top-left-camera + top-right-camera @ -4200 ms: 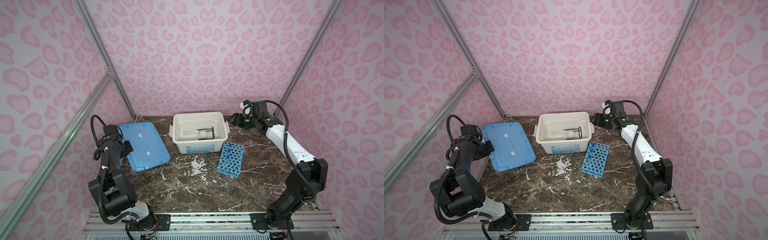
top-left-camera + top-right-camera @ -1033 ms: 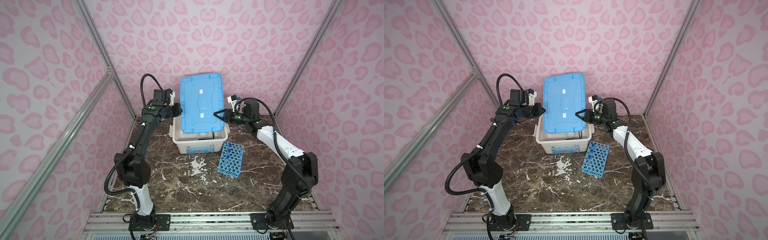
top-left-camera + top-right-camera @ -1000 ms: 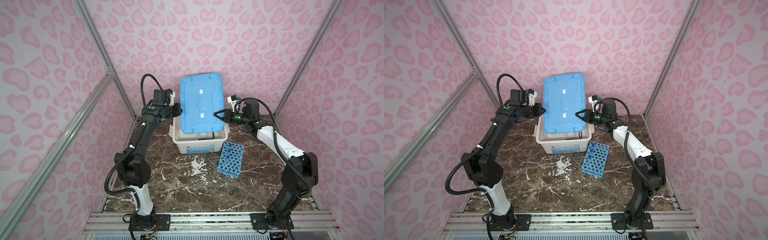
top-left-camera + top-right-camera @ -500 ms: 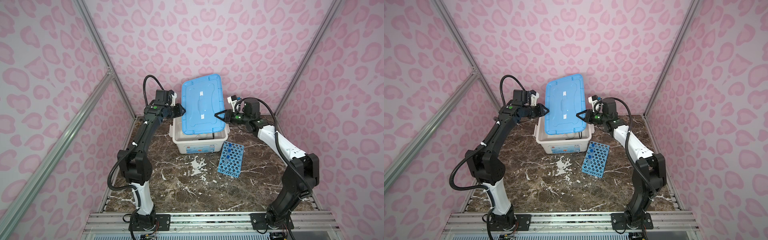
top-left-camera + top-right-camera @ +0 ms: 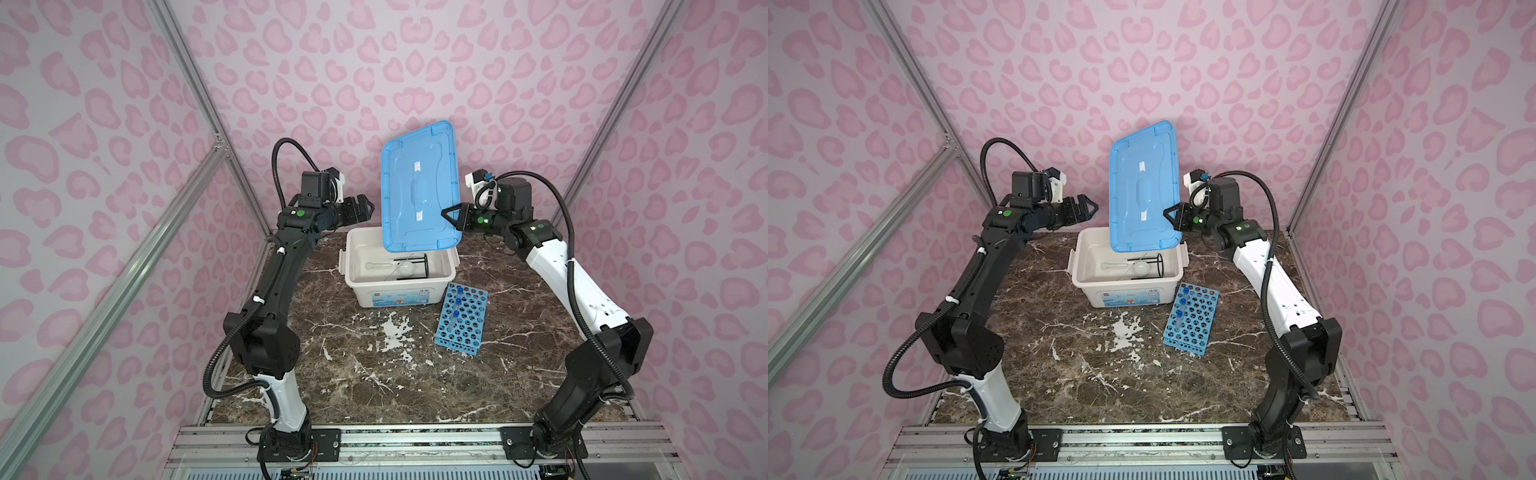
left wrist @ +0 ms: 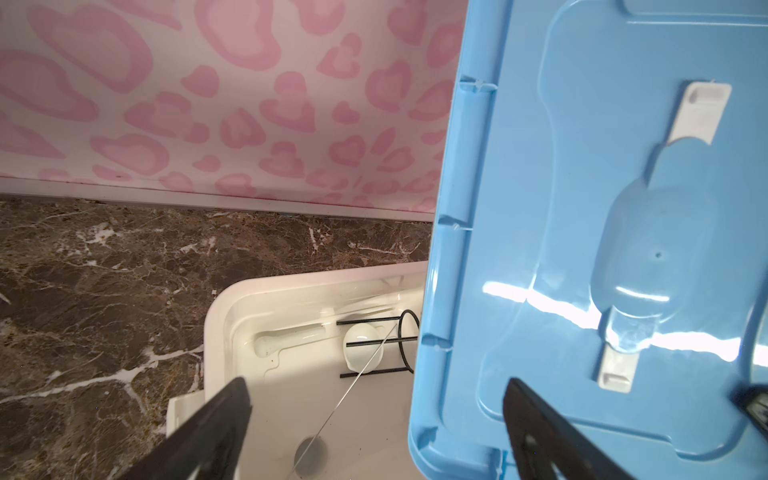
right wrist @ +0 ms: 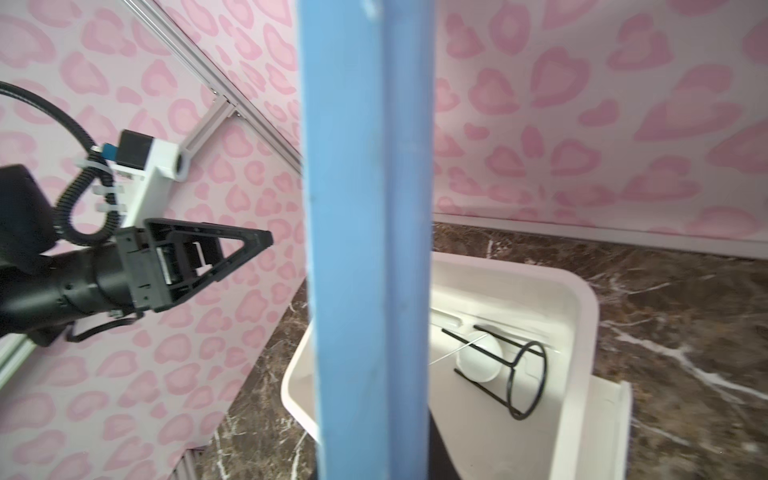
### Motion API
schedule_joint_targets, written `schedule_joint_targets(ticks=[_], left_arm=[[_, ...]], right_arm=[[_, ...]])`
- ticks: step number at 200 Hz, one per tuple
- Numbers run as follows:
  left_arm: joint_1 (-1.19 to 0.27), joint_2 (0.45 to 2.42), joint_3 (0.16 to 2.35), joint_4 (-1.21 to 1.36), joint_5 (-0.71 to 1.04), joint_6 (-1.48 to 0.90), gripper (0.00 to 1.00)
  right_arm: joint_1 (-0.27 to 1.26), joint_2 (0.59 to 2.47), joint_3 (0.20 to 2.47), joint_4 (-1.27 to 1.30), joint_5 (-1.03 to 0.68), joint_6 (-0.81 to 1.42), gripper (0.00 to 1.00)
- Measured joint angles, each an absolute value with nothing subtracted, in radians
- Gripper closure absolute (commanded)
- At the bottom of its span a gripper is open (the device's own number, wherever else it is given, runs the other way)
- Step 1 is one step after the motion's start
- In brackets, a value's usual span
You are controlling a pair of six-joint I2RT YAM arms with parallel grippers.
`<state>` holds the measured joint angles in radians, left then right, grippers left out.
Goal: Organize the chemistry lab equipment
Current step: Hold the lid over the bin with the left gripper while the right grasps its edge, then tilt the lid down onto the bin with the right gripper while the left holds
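Marble table (image 5: 374, 374), front part bare apart from white flecks. Right of centre, the blue perforated rack (image 5: 463, 328) lies flat on the stone, just in front of the box's right corner; the three blue-capped tubes (image 5: 458, 301) sit in holes along its left side. Behind it is the white storage box (image 5: 397, 296), open at the top. Inside, the white pestle (image 5: 379, 266) lies lengthwise on the left. The black wire ring stand (image 5: 417, 266) lies on its side to the right, with the white cup (image 5: 406, 270) lodged among its wires. Above the box's rear half the blue lid (image 5: 419, 187) is tilted almost upright, top face towards the camera. Cannot tell whether its lower edge touches the box. The right gripper (image 5: 446, 214) is clamped on the lid's right edge, low down. The left gripper (image 5: 368, 207) has its jaws spread wide, level with the lid's left edge but clear of it, holding nothing. Pink patterned wall (image 5: 374, 83) behind.
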<state>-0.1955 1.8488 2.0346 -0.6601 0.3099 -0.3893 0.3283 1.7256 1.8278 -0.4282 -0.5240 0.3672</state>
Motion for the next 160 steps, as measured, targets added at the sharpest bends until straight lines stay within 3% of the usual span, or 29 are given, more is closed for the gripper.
schedule_joint_targets(ticks=[74,160], left_arm=[[-0.150,1.826,2.128,-0.614,0.486,-0.477,0.02],[-0.059,1.817,2.128,-0.500,0.693,-0.662,0.02]], right_arm=[[0.443,1.689,1.887,-0.533,-0.131,0.050,1.00],[0.608,1.655,1.788,-0.290,0.244,-0.369,1.00]])
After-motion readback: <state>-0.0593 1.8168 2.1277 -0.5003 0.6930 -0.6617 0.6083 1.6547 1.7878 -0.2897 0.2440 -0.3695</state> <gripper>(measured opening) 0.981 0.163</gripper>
